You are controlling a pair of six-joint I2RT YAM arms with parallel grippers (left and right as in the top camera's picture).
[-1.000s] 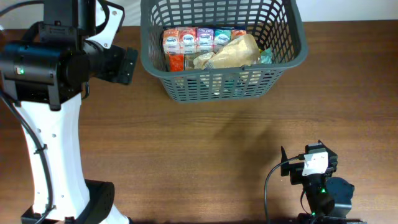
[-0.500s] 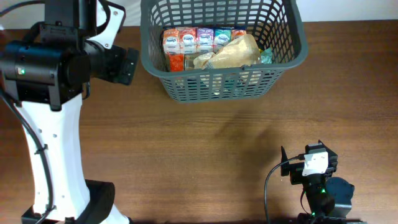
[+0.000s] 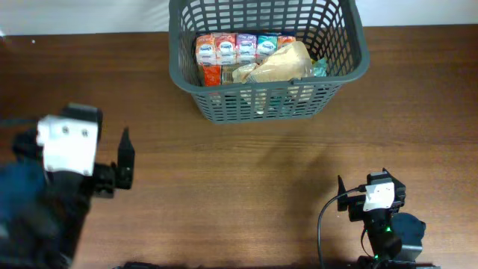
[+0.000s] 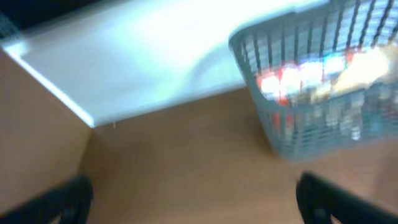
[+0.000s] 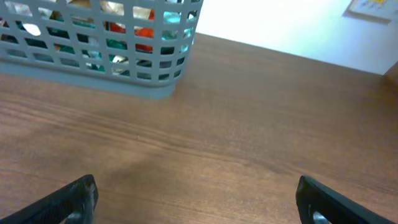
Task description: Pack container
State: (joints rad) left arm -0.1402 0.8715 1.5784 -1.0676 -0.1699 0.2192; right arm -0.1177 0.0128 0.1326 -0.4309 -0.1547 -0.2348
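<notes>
The basket (image 3: 261, 104) is found at the upper centre of the overhead view, standing upright on the wooden table (image 3: 246, 187), well apart from both arms. It is judged to be stiff moulded plastic, light in itself and made only a little heavier by its load. It is far too wide to be spanned by a pincer, so the thick rim is the likeliest place to take hold, pinched over the near wall. A fingertip could be caught in the slotted sides, and the base may be expected to slide on the smooth wood if pushed.

One basket is counted. Inside it, a row of what appear to be five small cartons (image 3: 246, 47) is seen along the far wall, the last partly covered. One pale, soft-looking bag (image 3: 278, 63) is laid across the middle, and a teal packet (image 3: 320, 69) is tucked at the right end. More may be hidden beneath. No loose item is seen on the table.

The left gripper (image 4: 193, 202) is blurred at the left middle of the overhead view. Its fingers are spread wide at the lower corners of its own camera view, with nothing between them. The right gripper (image 5: 196, 199), at the lower right of the overhead view, is likewise spread wide and empty above bare wood.
</notes>
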